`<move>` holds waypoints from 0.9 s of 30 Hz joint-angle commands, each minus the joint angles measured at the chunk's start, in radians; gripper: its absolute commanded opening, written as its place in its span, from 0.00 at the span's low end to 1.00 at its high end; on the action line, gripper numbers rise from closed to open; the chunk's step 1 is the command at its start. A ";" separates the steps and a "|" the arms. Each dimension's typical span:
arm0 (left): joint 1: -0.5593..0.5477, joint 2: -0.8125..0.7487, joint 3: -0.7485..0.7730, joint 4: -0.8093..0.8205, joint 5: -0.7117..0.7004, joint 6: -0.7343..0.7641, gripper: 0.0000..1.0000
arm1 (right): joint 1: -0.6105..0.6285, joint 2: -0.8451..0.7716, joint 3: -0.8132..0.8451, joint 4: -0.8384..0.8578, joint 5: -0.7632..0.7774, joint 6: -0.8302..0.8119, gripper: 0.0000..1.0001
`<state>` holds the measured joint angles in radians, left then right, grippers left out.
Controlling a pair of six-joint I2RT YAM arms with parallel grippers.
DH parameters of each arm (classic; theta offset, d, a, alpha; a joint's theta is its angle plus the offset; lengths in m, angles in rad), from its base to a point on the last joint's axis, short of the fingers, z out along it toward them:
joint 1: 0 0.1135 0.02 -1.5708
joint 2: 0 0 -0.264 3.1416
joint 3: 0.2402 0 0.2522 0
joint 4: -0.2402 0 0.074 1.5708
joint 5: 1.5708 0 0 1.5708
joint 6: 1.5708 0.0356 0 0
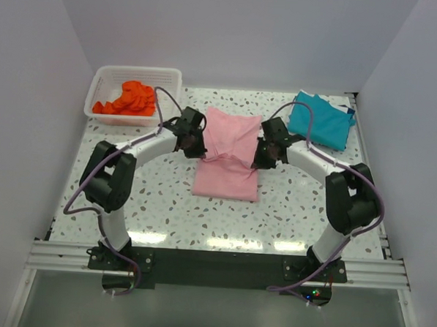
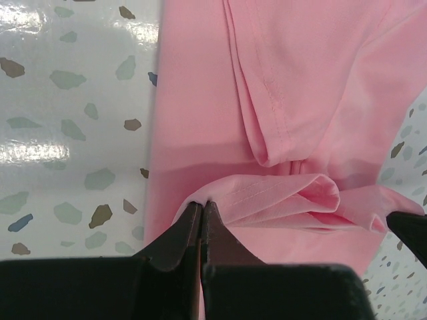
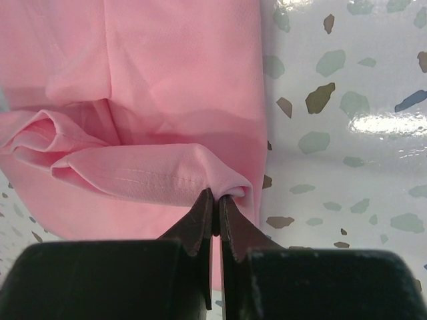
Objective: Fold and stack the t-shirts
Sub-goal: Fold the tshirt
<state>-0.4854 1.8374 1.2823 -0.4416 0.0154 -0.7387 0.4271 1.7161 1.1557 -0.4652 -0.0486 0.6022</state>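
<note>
The pink t-shirt lies at the middle of the table, a soft matte knit. Its near part rests flat as a smooth rectangle. Its far part lies in soft creases. Across its middle a hemmed edge is gathered into a raised fold, with a fine line of stitching running along it. Between the two arms this fold sags into loose, rounded loops.

The left gripper has its dark, tapered fingers pressed together on the left end of that fold, pinching the cloth at the shirt's left edge. The right gripper is clamped in the same way on the right end of the fold, at the shirt's right edge.

The teal t-shirt lies well apart at the far right corner of the table, folded into a flat, slightly skewed rectangle. The orange-red t-shirt sits crumpled in a bunched heap inside the white plastic mesh basket at the far left corner. The tabletop is glossy white terrazzo, flecked with grey, brown and blue chips and streaked with bright reflections.
</note>
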 commanded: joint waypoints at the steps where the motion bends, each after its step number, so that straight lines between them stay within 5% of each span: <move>1: 0.014 0.025 0.051 0.032 0.003 0.021 0.00 | -0.010 0.011 0.045 0.042 -0.028 -0.015 0.00; 6: 0.022 0.042 0.060 0.023 0.001 0.018 0.06 | -0.016 0.056 0.065 0.036 -0.045 -0.022 0.07; 9: 0.024 0.039 0.061 0.032 0.003 0.027 0.22 | -0.019 0.079 0.094 0.013 -0.057 -0.030 0.17; 12: 0.024 0.028 0.066 0.052 -0.003 0.053 0.57 | -0.019 0.082 0.121 -0.004 -0.050 -0.038 0.41; 13: 0.025 0.026 0.075 0.050 -0.008 0.059 0.76 | -0.018 0.080 0.128 -0.009 -0.042 -0.035 0.44; 16: 0.025 0.011 0.106 0.035 -0.012 0.082 1.00 | -0.018 0.065 0.163 -0.030 -0.037 -0.038 0.72; 17: 0.025 0.005 0.115 0.021 -0.011 0.087 1.00 | -0.019 0.059 0.177 -0.036 -0.037 -0.038 0.99; 27: 0.021 -0.234 -0.032 0.072 0.027 0.064 1.00 | -0.011 -0.171 0.053 0.022 -0.109 -0.059 0.99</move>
<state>-0.4694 1.7279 1.3132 -0.4252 0.0162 -0.6724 0.4122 1.6547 1.2568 -0.4843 -0.1005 0.5560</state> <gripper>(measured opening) 0.997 0.987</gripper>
